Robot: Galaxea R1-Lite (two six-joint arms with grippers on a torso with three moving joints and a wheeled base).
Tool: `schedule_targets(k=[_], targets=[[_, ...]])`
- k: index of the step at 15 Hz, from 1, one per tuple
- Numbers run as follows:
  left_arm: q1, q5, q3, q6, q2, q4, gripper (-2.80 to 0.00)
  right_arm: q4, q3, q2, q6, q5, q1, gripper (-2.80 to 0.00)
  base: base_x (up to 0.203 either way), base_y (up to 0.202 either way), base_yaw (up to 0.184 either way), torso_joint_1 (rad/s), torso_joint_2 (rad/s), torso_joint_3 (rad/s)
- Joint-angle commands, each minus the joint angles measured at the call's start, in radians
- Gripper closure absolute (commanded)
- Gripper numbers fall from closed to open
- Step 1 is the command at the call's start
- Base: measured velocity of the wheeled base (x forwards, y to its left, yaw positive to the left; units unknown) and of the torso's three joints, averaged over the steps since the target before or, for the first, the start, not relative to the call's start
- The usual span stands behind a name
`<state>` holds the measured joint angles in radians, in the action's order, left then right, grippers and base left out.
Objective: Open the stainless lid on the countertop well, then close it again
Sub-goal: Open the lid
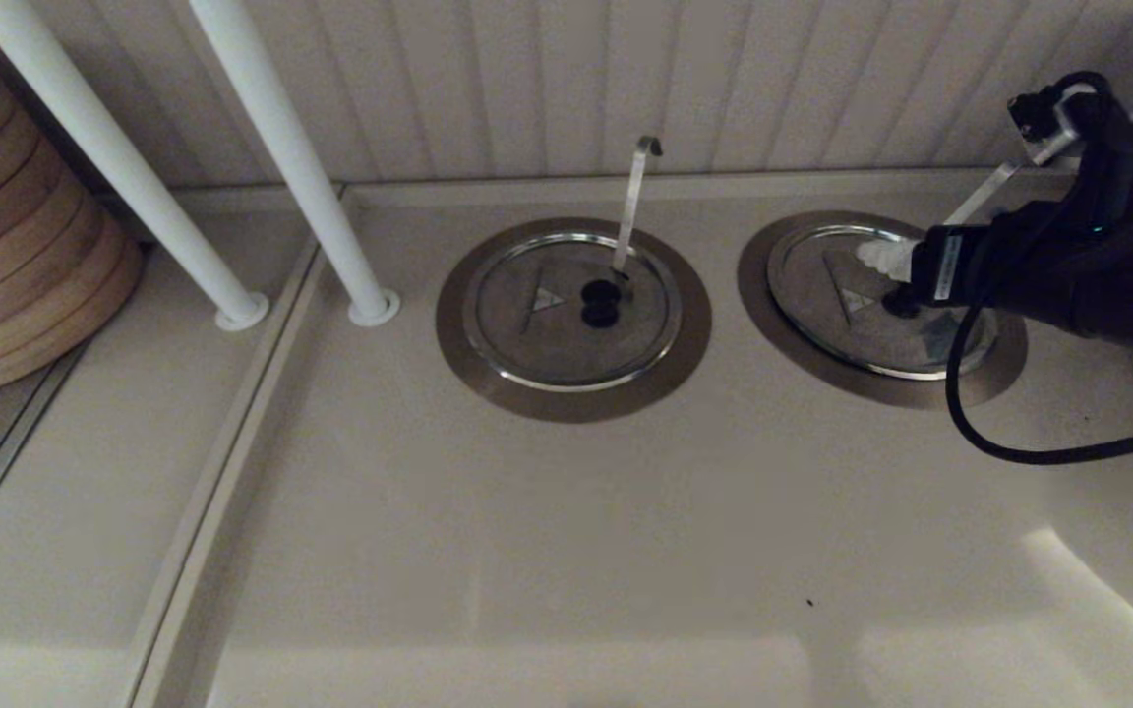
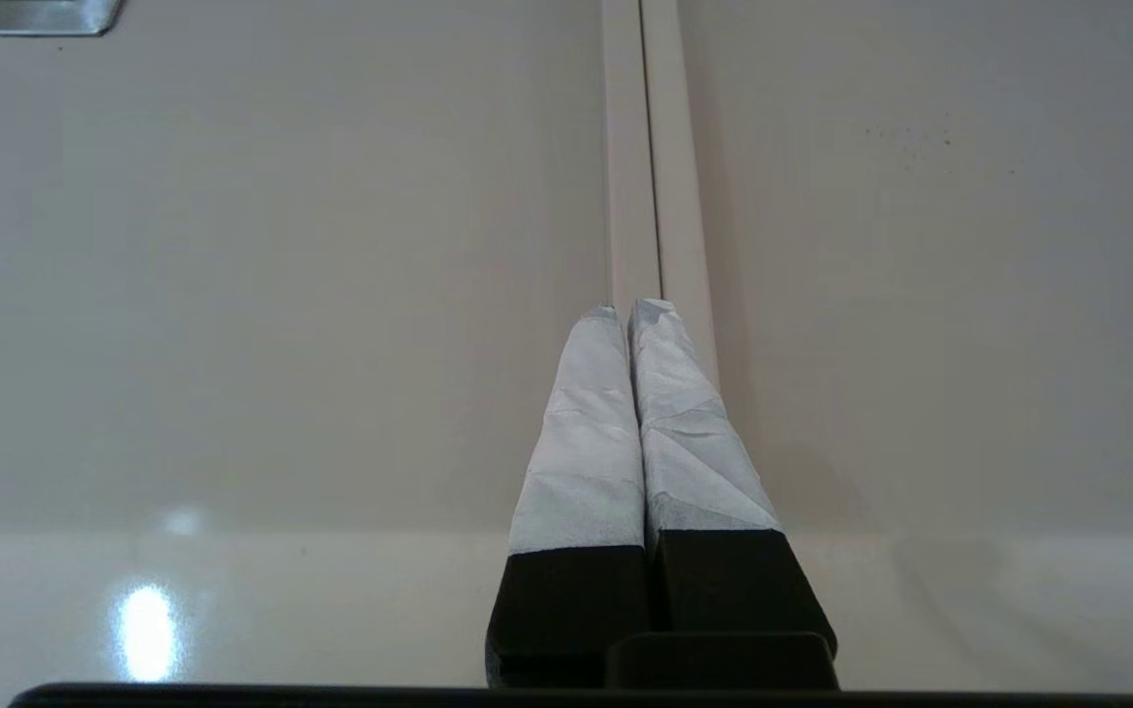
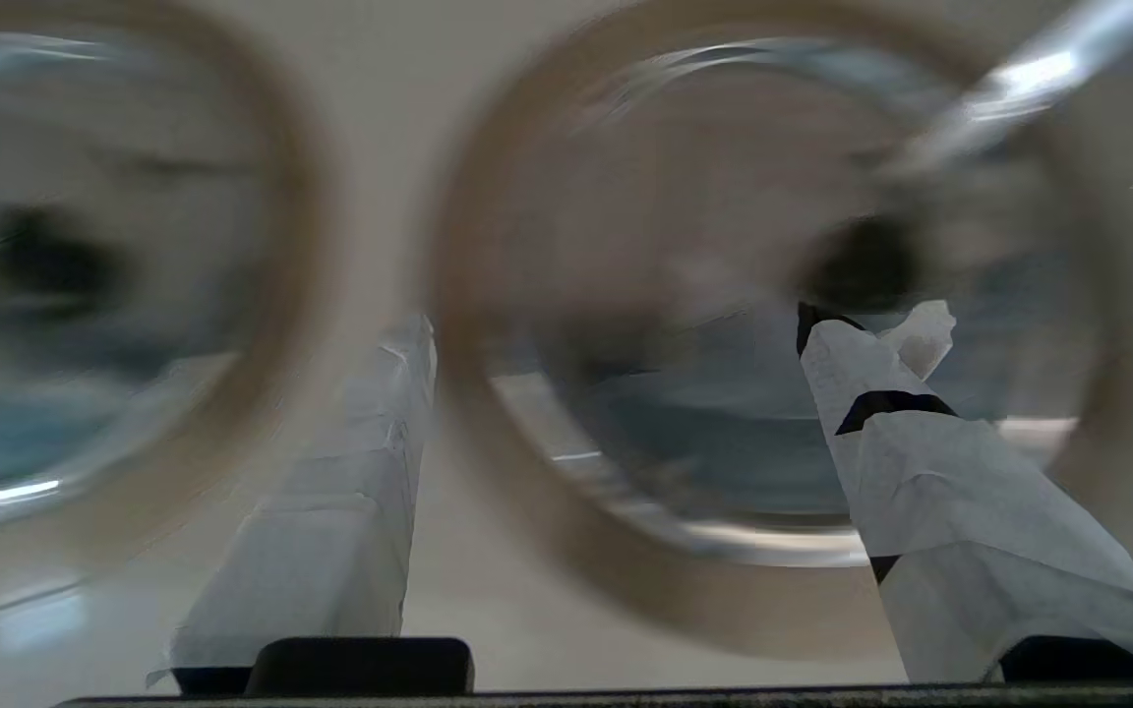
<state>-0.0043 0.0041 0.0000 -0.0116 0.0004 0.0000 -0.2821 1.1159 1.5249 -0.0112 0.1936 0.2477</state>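
The stainless lid (image 1: 842, 295) lies flat in the right-hand countertop well, whose dull-steel collar (image 1: 773, 315) rings it. Its black knob (image 1: 901, 303) and triangular mark show, and the straight utensil handle (image 1: 980, 197) rises behind it. My right gripper (image 1: 896, 275) hovers low over the lid and is open. In the right wrist view the right gripper (image 3: 621, 329) stands wide apart; one fingertip is just below the knob (image 3: 866, 261) on the lid (image 3: 724, 246), the other over the collar's edge. My left gripper (image 2: 630, 310) is shut and empty over a countertop seam (image 2: 645, 147).
The twin lid (image 1: 566, 310) with the hook-ended handle (image 1: 637, 197) sits to the left. Two white posts (image 1: 291, 157) and a stack of bamboo steamers (image 1: 6, 226) stand further left. A black cable (image 1: 1019, 442) loops below my right arm. The wall runs close behind.
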Motion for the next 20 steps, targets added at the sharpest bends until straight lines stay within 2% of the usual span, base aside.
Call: schedule_targets(k=[1,3,5,10,14,15,17,20], targets=[[0.000,0.000,0.000,-0.001,0.001,0.000,0.00,-0.020,-0.014,0.027,0.040,0.110,-0.007,-2.80,0.000,0.000,0.000,0.000,0.00,0.000],[0.000,0.000,0.000,-0.001,0.001,0.000,0.00,-0.088,-0.011,0.101,0.062,0.123,-0.072,-2.80,0.000,0.000,0.000,0.000,0.00,0.000],[0.000,0.000,0.000,-0.001,0.001,0.000,0.00,-0.199,-0.002,0.162,0.122,0.155,-0.148,-2.80,0.000,0.000,0.000,0.000,0.00,0.000],[0.000,-0.001,0.000,-0.001,0.001,0.000,0.00,-0.223,0.044,0.199,0.147,0.154,-0.243,-2.80,0.000,0.000,0.000,0.000,0.00,0.000],[0.000,-0.001,0.000,-0.001,0.001,0.000,0.00,-0.239,0.045,0.253,0.087,0.100,-0.260,-2.80,0.000,0.000,0.000,0.000,0.00,0.000],[0.000,0.000,0.000,-0.001,0.001,0.000,0.00,-0.260,0.044,0.270,0.076,0.057,-0.269,-2.80,0.000,0.000,0.000,0.000,0.00,0.000],[0.000,0.000,0.000,-0.001,0.001,0.000,0.00,-0.315,0.039,0.304,-0.007,-0.041,-0.287,-2.80,0.000,0.000,0.000,0.000,0.00,0.000],[0.000,0.000,0.000,-0.001,0.001,0.000,0.00,-0.439,0.045,0.359,-0.036,-0.067,-0.321,-2.80,0.000,0.000,0.000,0.000,0.00,0.000]])
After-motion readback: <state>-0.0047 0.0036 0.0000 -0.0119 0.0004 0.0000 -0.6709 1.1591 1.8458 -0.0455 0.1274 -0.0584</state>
